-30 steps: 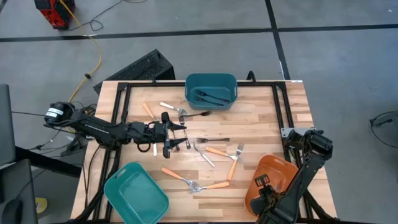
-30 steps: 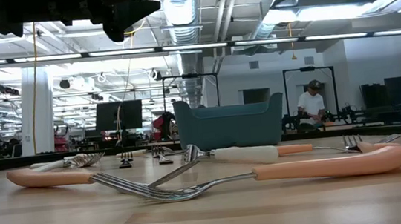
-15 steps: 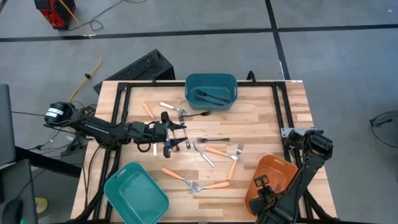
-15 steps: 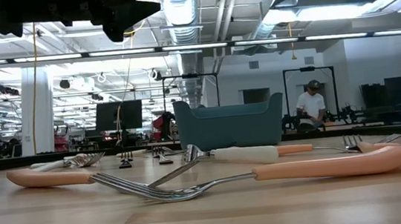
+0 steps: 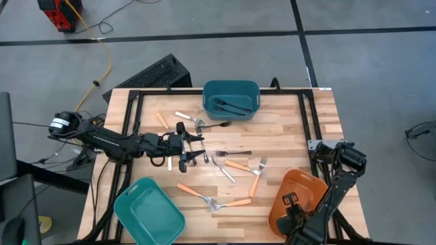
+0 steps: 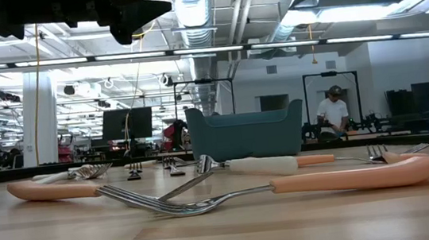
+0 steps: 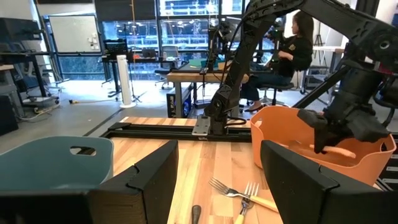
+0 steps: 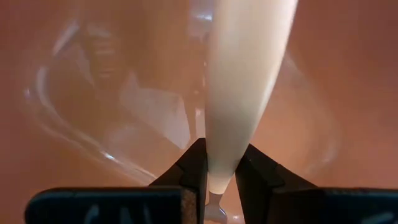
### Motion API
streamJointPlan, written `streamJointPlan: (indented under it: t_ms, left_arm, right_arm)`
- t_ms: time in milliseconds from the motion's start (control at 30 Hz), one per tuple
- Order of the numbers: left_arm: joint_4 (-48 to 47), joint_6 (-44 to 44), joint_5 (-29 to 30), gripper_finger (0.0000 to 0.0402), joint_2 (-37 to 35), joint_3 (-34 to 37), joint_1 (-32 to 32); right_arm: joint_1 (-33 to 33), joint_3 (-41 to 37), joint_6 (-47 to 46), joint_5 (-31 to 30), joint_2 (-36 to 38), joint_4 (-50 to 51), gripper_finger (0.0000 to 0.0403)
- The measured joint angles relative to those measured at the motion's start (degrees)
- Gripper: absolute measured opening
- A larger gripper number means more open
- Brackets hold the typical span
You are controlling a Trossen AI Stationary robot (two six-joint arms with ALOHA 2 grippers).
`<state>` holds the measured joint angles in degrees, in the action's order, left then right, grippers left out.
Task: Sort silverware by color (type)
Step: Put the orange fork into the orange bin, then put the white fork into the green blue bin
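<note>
Right gripper (image 5: 291,212) is down inside the orange bin (image 5: 304,185) at the table's front-right corner, fingers clamped on the pale handle of an orange-handled utensil (image 8: 245,81). In the right wrist view its long axis runs across the fingertips, roughly level over the bin floor; the head end isn't clear. The left wrist view shows the same piece (image 7: 339,151) lying roughly level under the right gripper, above the bin's inside.

Left gripper (image 5: 194,148) sits mid-table over the wood, jaws apart, holding nothing; a dark utensil (image 5: 235,154) lies just beyond its tips, long axis left-right.

Remaining silverware (image 5: 225,173) is scattered flat over the table's centre and front, axes mixed. Two orange-handled forks (image 6: 207,197) cross at the tines near the front edge. Dark pieces (image 5: 230,105) lie in the dark teal bin (image 5: 231,86) at the back. Light teal bin (image 5: 122,207) is front-left.
</note>
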<state>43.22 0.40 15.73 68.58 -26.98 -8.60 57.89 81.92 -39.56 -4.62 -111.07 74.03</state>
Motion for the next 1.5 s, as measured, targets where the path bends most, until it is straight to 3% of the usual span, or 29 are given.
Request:
streamJointPlan:
  t_ms: [433, 800, 1233, 1367, 1500]
  left_arm:
    - [-0.03, 0.39, 0.1, 0.0215, 0.0, 0.0, 0.02]
    - [-0.19, 1.05, 0.1, 0.0215, 0.0, 0.0, 0.02]
    - [-0.73, -0.48, -2.98, 0.0215, 0.0, -0.07, 0.02]
    - [-7.49, -2.0, -3.74, 0.0215, 0.0, -2.34, 0.1]
    - [-21.79, -4.83, -1.68, 0.0215, 0.02, -7.47, 1.1]
  right_arm:
    - [-0.66, -0.56, 2.7, 0.55, 0.0, -2.63, 0.0091]
    - [-0.69, -0.56, 2.46, 1.72, 0.0, -2.61, 0.0174]
    - [-3.77, -0.54, -8.12, 1.77, 3.72, 4.23, 0.0193]
    - [-5.48, -0.54, -13.19, 1.71, 8.23, 7.6, 0.0193]
    - [-6.47, -0.54, -18.13, -1.58, 14.32, 8.22, 0.0193]
